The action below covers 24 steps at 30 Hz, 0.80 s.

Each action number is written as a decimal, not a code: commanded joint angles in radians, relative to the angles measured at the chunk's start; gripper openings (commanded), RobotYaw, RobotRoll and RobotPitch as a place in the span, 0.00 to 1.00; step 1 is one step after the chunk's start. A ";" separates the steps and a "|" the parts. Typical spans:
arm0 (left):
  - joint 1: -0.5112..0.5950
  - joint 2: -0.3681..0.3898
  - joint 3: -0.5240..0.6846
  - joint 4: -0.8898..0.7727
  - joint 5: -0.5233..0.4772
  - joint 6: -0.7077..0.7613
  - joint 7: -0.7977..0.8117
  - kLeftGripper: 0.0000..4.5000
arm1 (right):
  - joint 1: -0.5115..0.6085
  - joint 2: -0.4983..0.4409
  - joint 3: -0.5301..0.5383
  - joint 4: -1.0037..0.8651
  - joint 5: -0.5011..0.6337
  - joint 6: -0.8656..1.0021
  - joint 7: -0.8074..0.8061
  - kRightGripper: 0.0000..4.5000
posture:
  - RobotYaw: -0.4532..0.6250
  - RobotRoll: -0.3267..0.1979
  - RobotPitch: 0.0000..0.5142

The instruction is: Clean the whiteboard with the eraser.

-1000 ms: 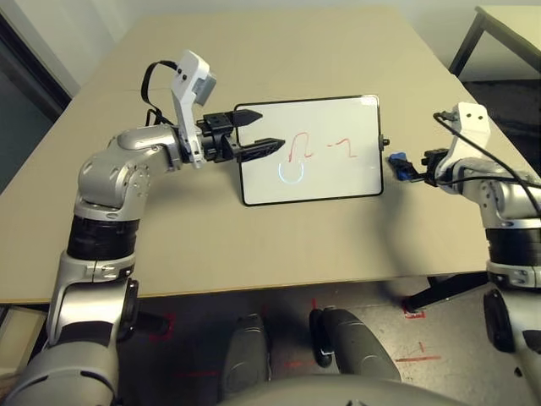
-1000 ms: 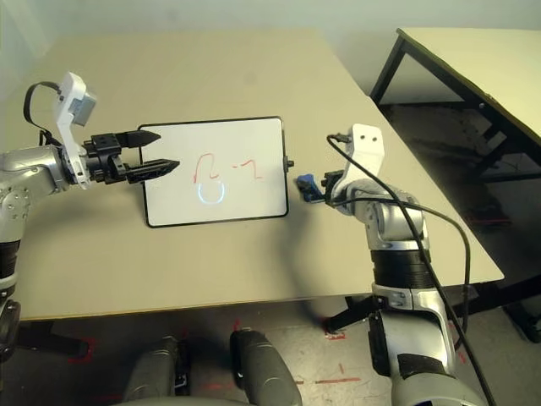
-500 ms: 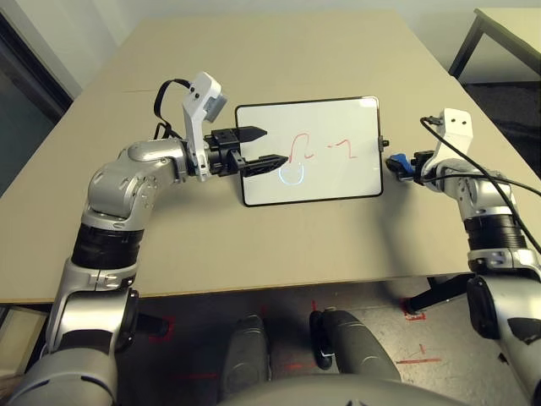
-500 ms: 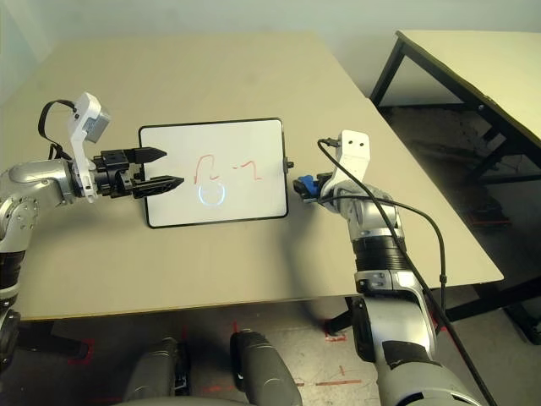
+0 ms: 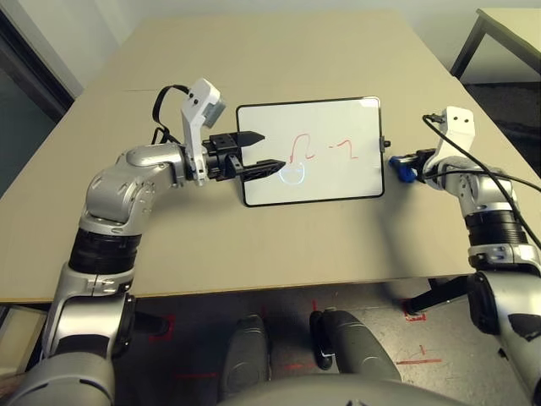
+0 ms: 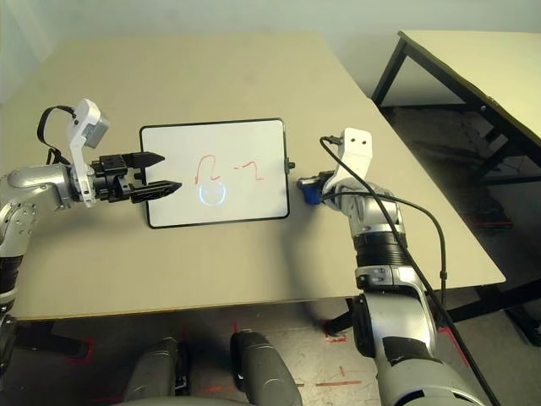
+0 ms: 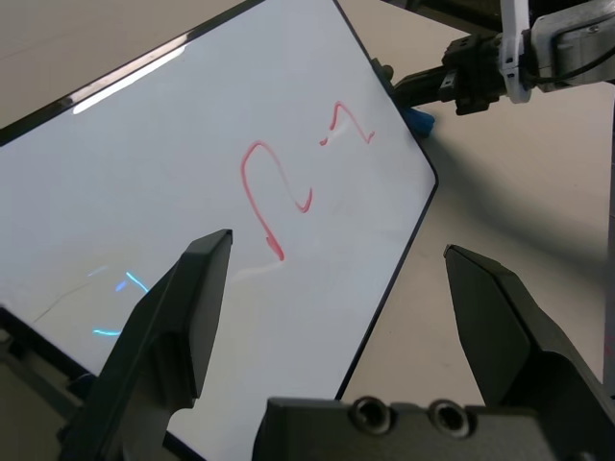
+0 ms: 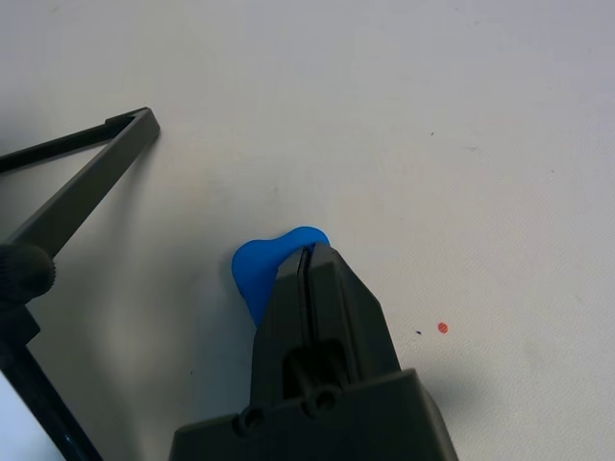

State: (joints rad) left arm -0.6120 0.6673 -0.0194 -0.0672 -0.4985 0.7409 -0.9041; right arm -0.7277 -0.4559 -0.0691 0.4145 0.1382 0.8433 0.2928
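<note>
At frame centre, the board point(image 5: 338, 178), marked in red, lies on the surface point(image 5: 254, 245). The left claw point(image 5: 264, 152) spreads over its left edge; right of it, the right claw point(image 5: 399, 161) is at the blue eraser point(image 5: 406, 173).

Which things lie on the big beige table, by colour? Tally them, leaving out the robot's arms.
White: 1, the rectangular whiteboard with a thin black frame
Blue: 1, the small bright blue eraser
Total: 2
</note>
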 commanded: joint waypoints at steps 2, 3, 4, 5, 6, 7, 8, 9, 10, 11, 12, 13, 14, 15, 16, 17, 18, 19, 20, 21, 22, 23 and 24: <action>-0.017 0.006 -0.013 0.022 0.025 -0.021 -0.014 1.00 | 0.016 -0.003 -0.028 -0.036 0.001 0.012 -0.015 0.22 | 0.34 0.62 0.13; -0.019 0.005 -0.014 0.026 0.029 -0.026 -0.016 1.00 | 0.018 -0.006 -0.033 -0.049 0.003 0.015 -0.017 0.28 | 0.34 0.62 0.13; -0.020 0.005 -0.014 0.029 0.032 -0.029 -0.018 1.00 | 0.021 -0.008 -0.038 -0.062 0.004 0.017 -0.020 0.37 | 0.34 0.62 0.13; -0.022 0.004 -0.014 0.032 0.035 -0.031 -0.021 1.00 | 0.023 -0.007 -0.043 -0.071 0.005 0.018 -0.023 0.45 | 0.33 0.62 0.13; -0.022 0.003 -0.014 0.034 0.038 -0.033 -0.022 1.00 | 0.024 -0.006 -0.046 -0.080 0.005 0.022 -0.024 0.52 | 0.33 0.62 0.13; -0.022 0.002 -0.013 0.035 0.040 -0.035 -0.024 1.00 | 0.025 -0.006 -0.048 -0.087 0.005 0.025 -0.025 0.60 | 0.33 0.62 0.13; -0.022 0.002 -0.012 0.036 0.042 -0.036 -0.026 1.00 | 0.026 -0.005 -0.047 -0.092 0.004 0.029 -0.025 0.67 | 0.33 0.62 0.14; -0.022 0.002 -0.012 0.037 0.044 -0.037 -0.027 1.00 | 0.027 -0.005 -0.046 -0.096 0.004 0.032 -0.024 0.73 | 0.33 0.62 0.14; -0.020 0.001 -0.012 0.037 0.045 -0.038 -0.027 1.00 | 0.032 -0.004 -0.043 -0.097 0.003 0.035 -0.022 0.81 | 0.33 0.62 0.14; -0.019 0.000 -0.012 0.036 0.045 -0.038 -0.027 1.00 | 0.038 -0.004 -0.041 -0.097 0.003 0.037 -0.019 0.88 | 0.33 0.62 0.15; -0.017 0.000 -0.012 0.036 0.046 -0.039 -0.027 1.00 | 0.043 -0.003 -0.038 -0.097 0.003 0.039 -0.017 0.96 | 0.33 0.62 0.15; -0.016 0.000 -0.012 0.036 0.046 -0.039 -0.027 1.00 | 0.048 -0.002 -0.035 -0.096 0.002 0.042 -0.015 1.00 | 0.33 0.62 0.15; -0.016 0.000 -0.012 0.036 0.046 -0.039 -0.028 1.00 | 0.051 -0.002 -0.034 -0.093 0.001 0.041 -0.014 1.00 | 0.33 0.62 0.15; -0.015 0.001 -0.011 0.035 0.045 -0.039 -0.027 1.00 | 0.055 -0.002 -0.033 -0.089 0.000 0.040 -0.013 1.00 | 0.33 0.62 0.16; -0.014 0.001 -0.011 0.034 0.045 -0.039 -0.027 1.00 | 0.058 -0.002 -0.032 -0.084 0.000 0.039 -0.012 1.00 | 0.33 0.62 0.16; -0.013 0.001 -0.010 0.033 0.044 -0.037 -0.027 1.00 | 0.062 -0.002 -0.032 -0.080 -0.001 0.037 -0.011 1.00 | 0.33 0.62 0.16; -0.013 0.001 -0.010 0.033 0.045 -0.037 -0.026 1.00 | 0.065 -0.002 -0.031 -0.074 -0.002 0.034 -0.010 1.00 | 0.33 0.62 0.16; -0.013 0.001 -0.010 0.032 0.045 -0.037 -0.025 1.00 | 0.067 -0.001 -0.030 -0.070 -0.003 0.032 -0.009 1.00 | 0.34 0.62 0.16; -0.013 0.001 -0.009 0.032 0.045 -0.036 -0.025 1.00 | 0.069 -0.002 -0.029 -0.065 -0.004 0.029 -0.008 1.00 | 0.34 0.62 0.16; -0.013 0.001 -0.008 0.033 0.045 -0.035 -0.023 1.00 | 0.071 -0.002 -0.028 -0.062 -0.005 0.028 -0.007 1.00 | 0.34 0.62 0.16; -0.013 0.002 -0.008 0.033 0.045 -0.034 -0.023 1.00 | 0.071 -0.002 -0.027 -0.061 -0.006 0.028 -0.006 1.00 | 0.34 0.62 0.16; -0.013 0.003 -0.007 0.033 0.044 -0.034 -0.022 1.00 | 0.071 -0.002 -0.027 -0.058 -0.007 0.026 -0.005 1.00 | 0.34 0.62 0.17; -0.012 0.004 -0.005 0.032 0.044 -0.032 -0.022 1.00 | 0.072 -0.002 -0.026 -0.058 -0.008 0.025 -0.004 1.00 | 0.34 0.62 0.17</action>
State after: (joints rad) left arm -0.6315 0.6668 -0.0204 -0.0374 -0.4647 0.7082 -0.9238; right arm -0.6719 -0.4570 -0.1038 0.3366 0.1397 0.8676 0.2856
